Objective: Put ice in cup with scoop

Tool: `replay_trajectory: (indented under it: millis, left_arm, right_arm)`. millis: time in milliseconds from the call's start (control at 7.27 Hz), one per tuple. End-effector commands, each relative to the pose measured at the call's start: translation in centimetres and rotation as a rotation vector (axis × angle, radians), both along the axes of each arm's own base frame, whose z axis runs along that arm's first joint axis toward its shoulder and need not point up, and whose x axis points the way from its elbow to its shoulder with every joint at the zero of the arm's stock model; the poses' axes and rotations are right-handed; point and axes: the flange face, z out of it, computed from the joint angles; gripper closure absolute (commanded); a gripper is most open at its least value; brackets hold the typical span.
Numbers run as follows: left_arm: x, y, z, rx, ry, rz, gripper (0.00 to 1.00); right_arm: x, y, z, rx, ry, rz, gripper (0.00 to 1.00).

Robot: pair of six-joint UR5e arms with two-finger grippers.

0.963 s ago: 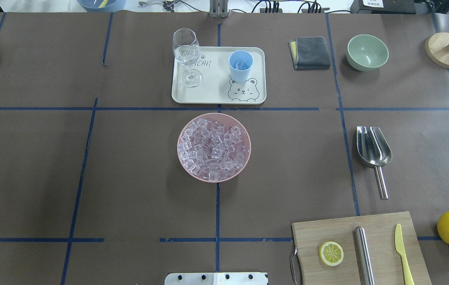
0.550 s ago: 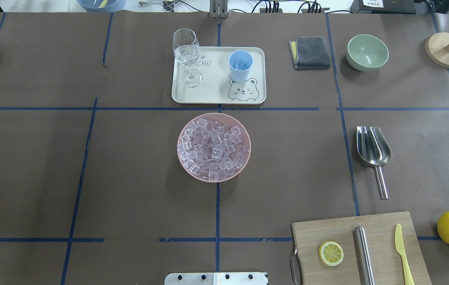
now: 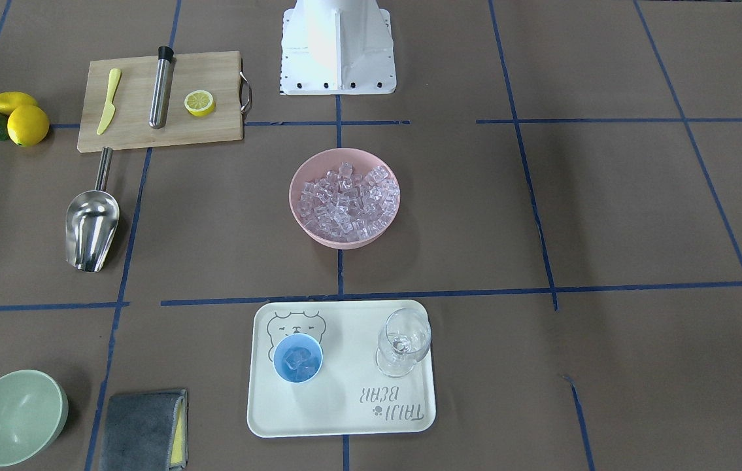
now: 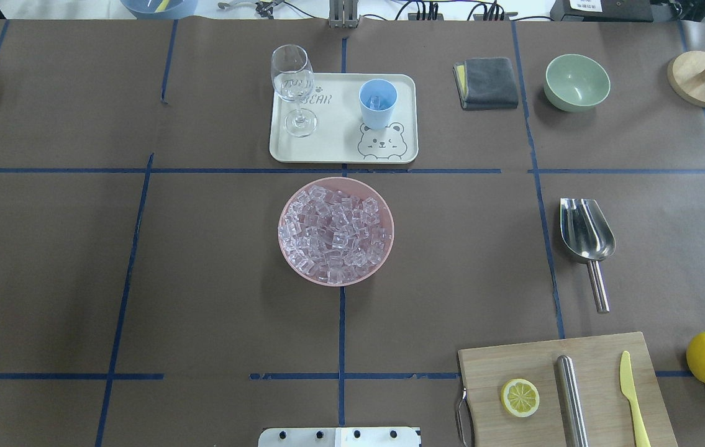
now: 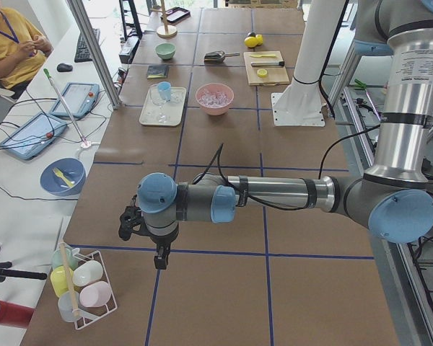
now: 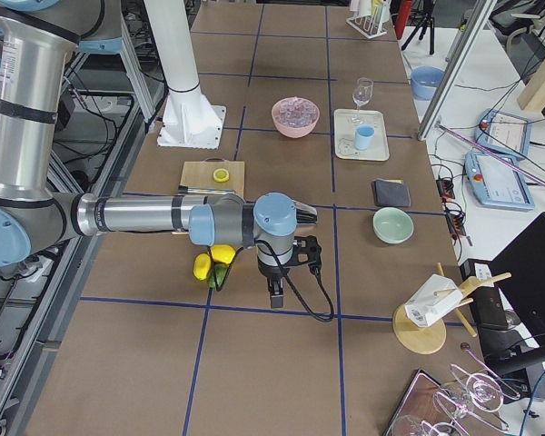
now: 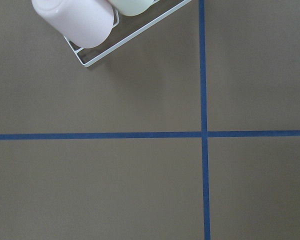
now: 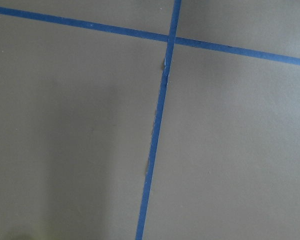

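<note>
The left gripper [image 5: 160, 259] and right gripper [image 6: 276, 295] hang at opposite table [image 4: 203, 279] ends; whether their jaws are apart cannot be told. The scoop [image 4: 586, 236] lies free, nearer the right gripper. The cup [image 4: 377, 102], holding some ice [image 3: 298, 360], stands well apart from both.

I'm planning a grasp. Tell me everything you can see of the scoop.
The scoop is shiny stainless steel: a deep rounded trough, empty, and a thin straight rod handle. It lies on the brown table cover on the robot's right, trough up, mouth away from the robot, handle toward the cutting board, not touching it. Nothing grips it.
</note>
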Motion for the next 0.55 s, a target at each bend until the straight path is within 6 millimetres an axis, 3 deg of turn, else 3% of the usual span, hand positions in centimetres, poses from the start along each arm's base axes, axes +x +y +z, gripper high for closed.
replay_trajectory:
  millis: [0,413]
  left_arm:
    - [0.48,-0.28,-1.39,0.034,-0.002,0.011,0.00]
    - [0.50,0.01,-0.89,0.024,-0.002,0.010,0.00]
  right_arm:
    - [0.23,0.39,-0.01,0.002,-0.002,0.002,0.00]
    - [0.10,0.31,-0.08,0.000,-0.011,0.003,0.00]
